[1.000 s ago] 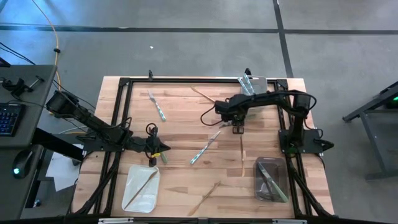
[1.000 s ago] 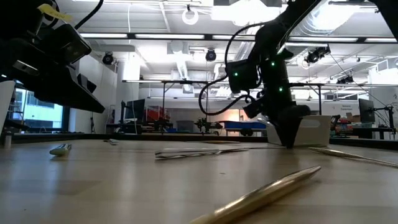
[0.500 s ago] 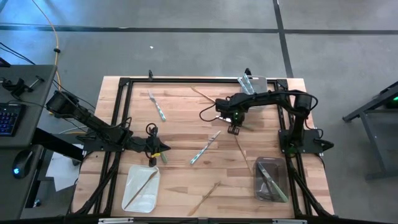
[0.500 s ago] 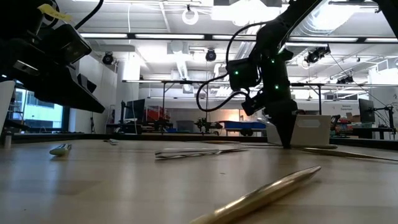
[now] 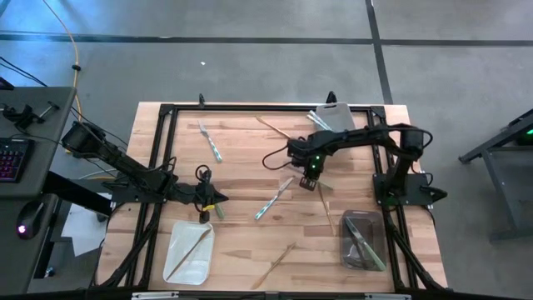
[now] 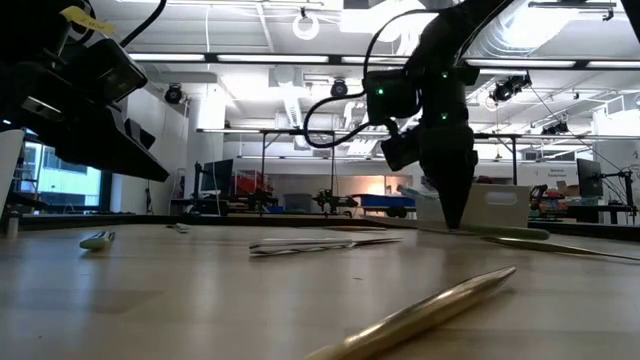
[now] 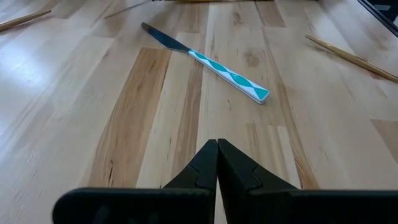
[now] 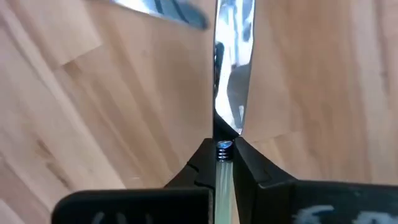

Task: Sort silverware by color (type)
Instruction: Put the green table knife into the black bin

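**Observer:** What are you holding, and where?

**Me:** My right gripper is working mid-surface. Its fingers are pinching one end of a pale-green-handled piece. The shiny end is sticking far out, toward the dark tray. My left gripper is waiting near the surface's left side, fingers pressed together on nothing.

**Observer:** Risks?

**Me:** I'm gripping at the very tip, so the long free end is likely levering against the pinch. The piece could swivel or slip out. It's riding low, and I can't tell whether it's touching the wood. If it's dragging, it could catch and twist loose. The teal-patterned knife is lying just beside my path, and a swing could knock it.

**Observer:** Counts?

**Me:**
- I'm counting three trays: the dark one, a clear tray near the front left, and another clear tray at the far edge.
- Five pieces are lying loose:
  - the teal knife
  - a light-blue fork
  - a far gold piece
  - a near gold piece
  - a pale-green handle beside my left gripper
- One gold piece is lying in the front clear tray.
- One piece is lying at the far tray's edge.
- The dark tray is holding a few; the exact number is unclear.
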Controlling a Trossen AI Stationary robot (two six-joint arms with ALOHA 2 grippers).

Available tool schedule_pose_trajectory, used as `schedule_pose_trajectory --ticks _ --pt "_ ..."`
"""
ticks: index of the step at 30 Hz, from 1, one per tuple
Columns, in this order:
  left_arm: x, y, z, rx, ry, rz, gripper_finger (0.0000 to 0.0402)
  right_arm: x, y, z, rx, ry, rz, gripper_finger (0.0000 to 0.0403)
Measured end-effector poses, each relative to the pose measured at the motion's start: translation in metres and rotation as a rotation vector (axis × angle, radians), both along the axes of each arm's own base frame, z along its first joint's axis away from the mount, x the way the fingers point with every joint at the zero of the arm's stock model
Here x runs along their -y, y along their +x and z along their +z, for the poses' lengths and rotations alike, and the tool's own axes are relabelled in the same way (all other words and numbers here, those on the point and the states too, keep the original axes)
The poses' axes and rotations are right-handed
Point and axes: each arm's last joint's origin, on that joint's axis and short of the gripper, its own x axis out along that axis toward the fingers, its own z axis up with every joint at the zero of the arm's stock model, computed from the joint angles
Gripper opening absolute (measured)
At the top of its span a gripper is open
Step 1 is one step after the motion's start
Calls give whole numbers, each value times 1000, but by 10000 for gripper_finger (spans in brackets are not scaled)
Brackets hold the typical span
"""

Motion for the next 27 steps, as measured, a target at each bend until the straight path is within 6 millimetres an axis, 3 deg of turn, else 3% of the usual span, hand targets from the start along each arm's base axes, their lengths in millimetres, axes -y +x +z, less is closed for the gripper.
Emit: schedule_pose_trajectory --ticks 10,21,27 --pt "0 0 0 0 0 0 0 -17 1 5 0 69 -28 2" --pt "0 0 0 1 0 2 0 -53 -17 61 90 60 -172 2" --pt "0 0 0 1 1 2 0 -83 -11 54 85 -52 -186 4"
